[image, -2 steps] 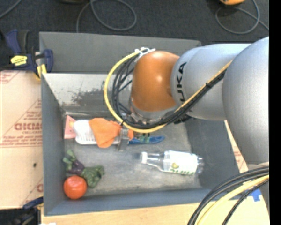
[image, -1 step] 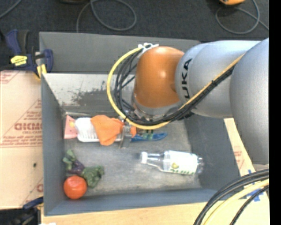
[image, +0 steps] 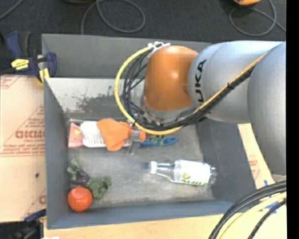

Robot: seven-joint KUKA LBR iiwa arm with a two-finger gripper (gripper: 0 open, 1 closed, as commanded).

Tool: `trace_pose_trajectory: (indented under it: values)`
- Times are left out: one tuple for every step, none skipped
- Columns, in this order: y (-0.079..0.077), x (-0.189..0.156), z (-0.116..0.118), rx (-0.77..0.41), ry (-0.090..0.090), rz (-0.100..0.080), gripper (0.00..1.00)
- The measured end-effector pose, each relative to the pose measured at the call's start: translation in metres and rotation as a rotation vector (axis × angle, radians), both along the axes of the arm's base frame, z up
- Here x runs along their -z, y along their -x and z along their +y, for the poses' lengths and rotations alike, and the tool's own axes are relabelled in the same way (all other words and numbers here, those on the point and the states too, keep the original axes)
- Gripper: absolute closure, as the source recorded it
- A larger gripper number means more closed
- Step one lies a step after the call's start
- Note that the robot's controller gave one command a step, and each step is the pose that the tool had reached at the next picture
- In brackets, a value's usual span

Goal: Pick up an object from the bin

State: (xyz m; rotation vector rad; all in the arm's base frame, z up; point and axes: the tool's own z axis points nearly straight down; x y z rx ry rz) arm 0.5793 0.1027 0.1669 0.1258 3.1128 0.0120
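Note:
My gripper [image: 136,135] is low in the middle of the bin, mostly hidden under the arm's orange dome. It is at the right edge of a crumpled orange cloth-like thing [image: 113,133], touching or very close to it. To its right, a blue and green toy [image: 160,141] pokes out from beneath the arm. To the left of the orange thing, a white brush on a pink card [image: 85,135] lies against it. A clear plastic bottle [image: 183,173] with a yellow-green label lies on its side below and to the right of the gripper.
In the near left corner sit an orange ball [image: 79,198] and a green and purple toy bunch [image: 88,179]. The arm and its yellow cable loop cover the back middle and right of the bin.

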Motion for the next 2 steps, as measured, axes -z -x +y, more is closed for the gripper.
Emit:
trace_pose_trajectory:
  values:
    - [-0.003, 0.037, 0.021, -0.083, 0.003, 0.002, 1.0]
    - [0.014, -0.131, -0.001, -0.151, 0.006, 0.004, 1.0]
